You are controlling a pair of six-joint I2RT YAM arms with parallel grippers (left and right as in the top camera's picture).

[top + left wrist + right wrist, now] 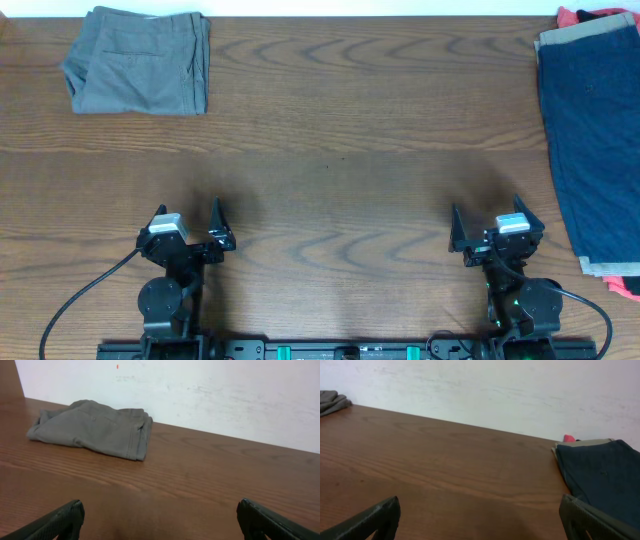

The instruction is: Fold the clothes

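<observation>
Lying folded, grey-olive shorts point(138, 60), navy shorts point(595, 130) cropped

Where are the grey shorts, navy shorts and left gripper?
grey shorts point(140, 60): overhead view, middle of the folded fabric.
navy shorts point(592, 140): overhead view, centre of the top layer.
left gripper point(189, 210): overhead view, midway between fingertips.

Table point(340, 130): we see brown wood grain, smooth, with a soft sheen.
Grey-olive shorts point(140, 60): matt woven cloth, stitched seams.
Navy blue shorts point(595, 140): matt, dark cloth.
Wall point(200, 395): we read it as white, matt, faintly scuffed.
Gripper fingers point(57, 522): black, matt.
</observation>
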